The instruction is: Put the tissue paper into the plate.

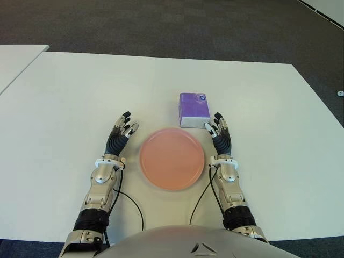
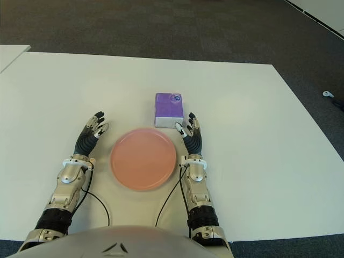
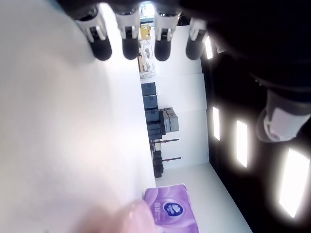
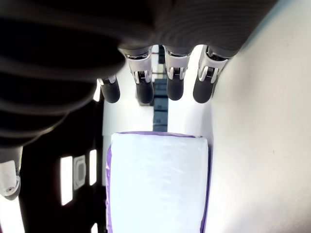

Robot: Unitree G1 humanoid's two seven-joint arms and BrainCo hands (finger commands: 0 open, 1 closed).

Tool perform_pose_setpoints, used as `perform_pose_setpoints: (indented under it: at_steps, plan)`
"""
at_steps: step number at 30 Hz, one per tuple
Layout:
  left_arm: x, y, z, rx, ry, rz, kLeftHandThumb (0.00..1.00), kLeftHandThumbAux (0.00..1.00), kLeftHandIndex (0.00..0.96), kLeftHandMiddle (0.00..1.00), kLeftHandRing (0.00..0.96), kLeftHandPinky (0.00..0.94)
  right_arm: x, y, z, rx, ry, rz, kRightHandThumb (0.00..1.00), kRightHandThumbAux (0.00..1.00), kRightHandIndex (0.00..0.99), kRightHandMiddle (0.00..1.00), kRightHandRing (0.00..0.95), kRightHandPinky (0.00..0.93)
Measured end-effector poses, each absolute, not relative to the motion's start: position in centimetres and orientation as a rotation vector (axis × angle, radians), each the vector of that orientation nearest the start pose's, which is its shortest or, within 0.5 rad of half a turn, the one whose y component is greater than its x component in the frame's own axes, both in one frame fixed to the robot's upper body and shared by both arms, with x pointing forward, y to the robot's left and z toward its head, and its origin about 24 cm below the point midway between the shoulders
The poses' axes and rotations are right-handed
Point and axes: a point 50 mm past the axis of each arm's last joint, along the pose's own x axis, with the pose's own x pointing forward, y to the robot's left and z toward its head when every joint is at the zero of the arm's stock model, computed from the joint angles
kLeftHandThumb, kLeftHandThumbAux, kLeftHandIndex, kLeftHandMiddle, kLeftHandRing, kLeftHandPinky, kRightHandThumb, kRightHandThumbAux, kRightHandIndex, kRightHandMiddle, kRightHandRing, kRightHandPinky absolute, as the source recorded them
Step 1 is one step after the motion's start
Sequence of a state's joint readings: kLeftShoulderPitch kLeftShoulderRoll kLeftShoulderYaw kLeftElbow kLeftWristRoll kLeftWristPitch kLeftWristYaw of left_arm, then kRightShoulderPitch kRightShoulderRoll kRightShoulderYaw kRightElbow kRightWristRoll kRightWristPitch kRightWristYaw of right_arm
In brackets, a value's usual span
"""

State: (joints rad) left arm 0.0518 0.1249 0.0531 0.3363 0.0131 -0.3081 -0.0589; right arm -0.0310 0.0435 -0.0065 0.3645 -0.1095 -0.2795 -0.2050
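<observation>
Tissue pack point(image 3: 171, 211) cut off at left wrist frame's bottom edge, plate rim point(image 3: 137, 212) a blur beside it. Right wrist frame's bottom edge also crops the pack.

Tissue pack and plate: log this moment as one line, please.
tissue pack: on table, behind pink plate, not in it | right hand: open beside pack | left hand: open, left of plate
</observation>
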Motion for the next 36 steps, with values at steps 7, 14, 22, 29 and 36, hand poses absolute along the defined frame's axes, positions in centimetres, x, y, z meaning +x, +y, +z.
perform_pose_setpoints:
  at_steps: [7,14,22,29,36]
  plan:
    - [23.0,18.9,-1.3,0.134,0.076,-0.002,0.235,0.462,0.0,0.0,0.0,0.0,26.1,-16.6,0.0,-0.111,0.076,-0.301,0.478,0.477,0.0,0.0,0.0,0.004]
    - [22.8,18.9,-1.6,0.14,0.084,0.001,0.221,0.469,0.0,0.0,0.0,0.0,27.6,-22.9,3.3,-0.188,0.033,-0.691,0.471,0.497,0.0,0.0,0.0,0.009]
    - [22.7,19.3,-1.8,0.14,0.088,0.018,0.228,0.477,0.0,0.0,0.0,0.0,30.6,-23.4,10.8,-0.199,-0.278,-0.817,0.479,0.511,0.0,0.0,0.0,0.034]
    - [22.7,19.0,-1.7,0.134,0.078,0.015,0.229,0.468,0.0,0.0,0.0,0.0,32.9,-20.3,15.8,-0.212,-0.499,-0.673,0.519,0.532,0.0,0.0,0.0,0.031]
    - [22.6,19.0,-1.6,0.135,0.069,0.013,0.227,0.459,0.0,0.0,0.0,0.0,33.4,-18.2,18.4,-0.313,-0.6,-0.484,0.478,0.538,0.001,0.0,0.0,0.028]
